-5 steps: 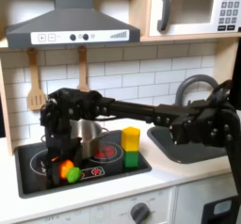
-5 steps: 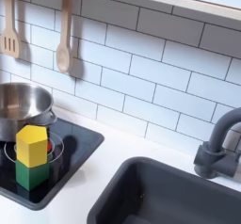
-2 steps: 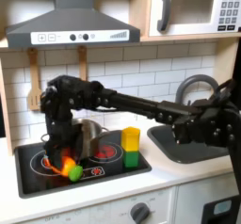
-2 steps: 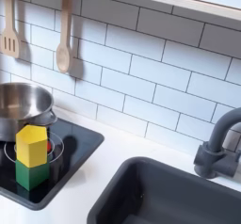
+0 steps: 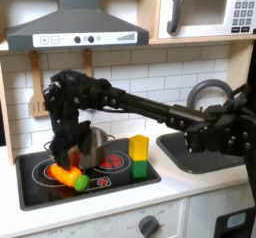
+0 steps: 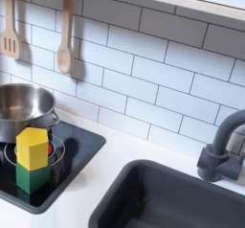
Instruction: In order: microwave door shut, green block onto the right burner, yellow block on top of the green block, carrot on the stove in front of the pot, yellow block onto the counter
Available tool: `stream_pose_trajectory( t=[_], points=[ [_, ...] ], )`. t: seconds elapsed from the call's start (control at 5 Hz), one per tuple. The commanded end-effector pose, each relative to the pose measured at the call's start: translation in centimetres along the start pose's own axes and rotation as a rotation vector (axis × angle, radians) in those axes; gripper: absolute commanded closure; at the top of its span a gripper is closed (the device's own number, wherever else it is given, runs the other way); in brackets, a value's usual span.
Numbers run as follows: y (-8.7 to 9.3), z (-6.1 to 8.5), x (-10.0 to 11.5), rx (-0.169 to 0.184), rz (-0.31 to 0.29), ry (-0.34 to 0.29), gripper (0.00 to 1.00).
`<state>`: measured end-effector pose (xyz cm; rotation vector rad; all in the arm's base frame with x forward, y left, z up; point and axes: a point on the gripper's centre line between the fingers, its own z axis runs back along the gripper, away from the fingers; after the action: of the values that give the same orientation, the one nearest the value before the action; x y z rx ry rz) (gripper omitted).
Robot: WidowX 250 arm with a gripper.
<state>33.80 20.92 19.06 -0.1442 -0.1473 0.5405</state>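
Observation:
In the first exterior view the carrot [image 5: 68,175], orange with a green end, lies on the black stove [image 5: 115,178] in front of the silver pot [image 5: 96,146]. My gripper [image 5: 64,152] hangs just above the carrot, open, fingers pointing down and holding nothing. The yellow block [image 5: 139,145] stands on the green block [image 5: 140,167] on the burner at the first exterior view's right. The second exterior view shows the same stack, yellow block [image 6: 32,147] on green block [image 6: 32,178], beside the pot [image 6: 21,108]. The microwave [image 5: 205,10] sits at the top right with its door shut.
A sink [image 5: 195,152] with a grey faucet [image 5: 205,94] lies to the stove's right, under my arm. Wooden utensils [image 5: 39,87] hang on the tiled wall. White counter [image 5: 185,187] runs along the front. A range hood [image 5: 75,22] hangs above.
The gripper rose a little. The carrot now lies flat on the stove in front of the pot. The blocks have not moved.

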Motion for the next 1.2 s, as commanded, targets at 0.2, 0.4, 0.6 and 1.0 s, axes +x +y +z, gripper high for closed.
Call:
stream_pose_trajectory(
  t=[0.2, 0.4, 0.6, 1.0],
  points=[
    [-3.3, 2.6, -2.6, -0.073, -0.076, -0.016, 0.0],
    [-4.9, 3.2, -3.7, -0.09, -0.13, -0.016, 0.0],
    [-6.4, 3.2, -4.7, -0.098, -0.223, 0.001, 0.0],
    [-7.8, 2.9, -5.3, -0.112, -0.36, 0.03, 0.0]
  ],
)
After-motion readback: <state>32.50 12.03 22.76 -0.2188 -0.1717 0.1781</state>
